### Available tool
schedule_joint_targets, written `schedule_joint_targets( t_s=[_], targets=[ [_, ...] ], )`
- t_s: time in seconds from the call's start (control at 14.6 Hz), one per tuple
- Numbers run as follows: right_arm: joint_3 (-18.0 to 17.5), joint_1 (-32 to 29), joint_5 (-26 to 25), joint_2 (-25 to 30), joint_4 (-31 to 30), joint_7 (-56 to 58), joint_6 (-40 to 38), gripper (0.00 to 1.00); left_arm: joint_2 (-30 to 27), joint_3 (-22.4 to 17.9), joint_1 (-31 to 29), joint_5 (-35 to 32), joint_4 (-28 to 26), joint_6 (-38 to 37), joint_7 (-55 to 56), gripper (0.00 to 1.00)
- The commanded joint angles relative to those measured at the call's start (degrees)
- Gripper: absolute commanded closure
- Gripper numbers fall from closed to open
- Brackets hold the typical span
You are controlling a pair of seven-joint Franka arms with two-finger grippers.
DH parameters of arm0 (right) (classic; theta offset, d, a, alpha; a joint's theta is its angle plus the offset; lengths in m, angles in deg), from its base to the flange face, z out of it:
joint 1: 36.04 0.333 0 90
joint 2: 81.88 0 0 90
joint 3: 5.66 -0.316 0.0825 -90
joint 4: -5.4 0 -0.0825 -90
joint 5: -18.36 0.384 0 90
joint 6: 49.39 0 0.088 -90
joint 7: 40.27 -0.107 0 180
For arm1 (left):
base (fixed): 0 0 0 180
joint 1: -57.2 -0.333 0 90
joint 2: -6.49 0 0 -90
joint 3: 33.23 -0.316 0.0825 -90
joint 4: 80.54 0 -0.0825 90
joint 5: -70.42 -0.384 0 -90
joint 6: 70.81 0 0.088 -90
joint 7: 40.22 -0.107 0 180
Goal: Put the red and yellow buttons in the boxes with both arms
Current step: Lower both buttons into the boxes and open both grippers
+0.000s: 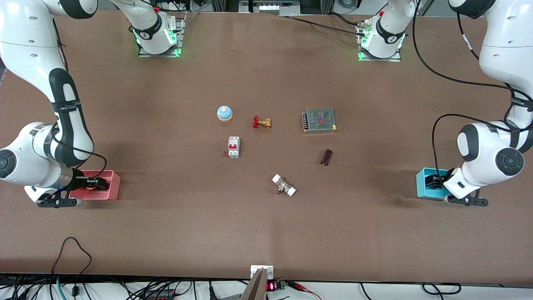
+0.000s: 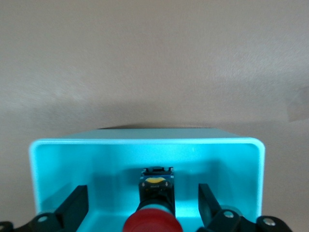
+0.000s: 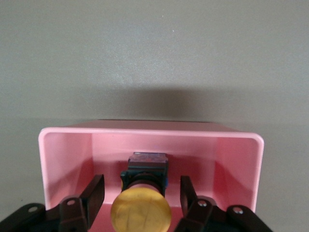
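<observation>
Your brown worktop (image 1: 166, 225) holds two boxes. Left hand (image 2: 142, 205) hangs open around the red button (image 2: 152, 223) in the blue box (image 2: 145, 145). Right hand (image 3: 141, 193) hangs open around the yellow button (image 3: 140, 211) in the pink box (image 3: 149, 133).

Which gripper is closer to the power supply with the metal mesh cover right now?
Left. The left gripper is over the cyan box, nearer the power supply; the right gripper is over the pink box at the table's right-arm end.

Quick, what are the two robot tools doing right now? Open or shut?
Left tool: open, in the blue box, red button loose between its fingers.
Right tool: open, in the pink box, yellow button let go.
</observation>
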Motion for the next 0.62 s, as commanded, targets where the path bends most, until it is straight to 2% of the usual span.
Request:
schedule_joint_targets(
  t_s=[0.0,0.07,0.21,0.34,0.55],
  targets=[
    [0.1,-0.1,1.5,0.7,-0.5,1.6,0.2,0.03,-5.7,0.9,-0.3,0.8,0.2,-7.4,-2.2,0.0],
    [0.1,0.1,1.5,1.4,-0.5,1.7,-0.2,0.0,-8.0,1.0,0.3,0.8,0.6,-11.3,-2.2,0.0],
    [0.1,0.2,1.4,3.7,-0.5,1.7,-4.0,0.0,-12.3,1.8,1.8,0.8,2.6,-18.8,-2.2,0.0],
    [0.1,0.4,1.0,6.5,-0.5,1.8,-7.6,0.0,-15.0,4.1,2.0,0.8,7.1,-28.2,-2.3,0.0],
    [-0.3,0.8,0.7,11.8,-0.5,1.2,-15.0,0.0,-16.3,8.7,2.0,0.8,15.0,-41.5,-1.4,0.0]
  ],
)
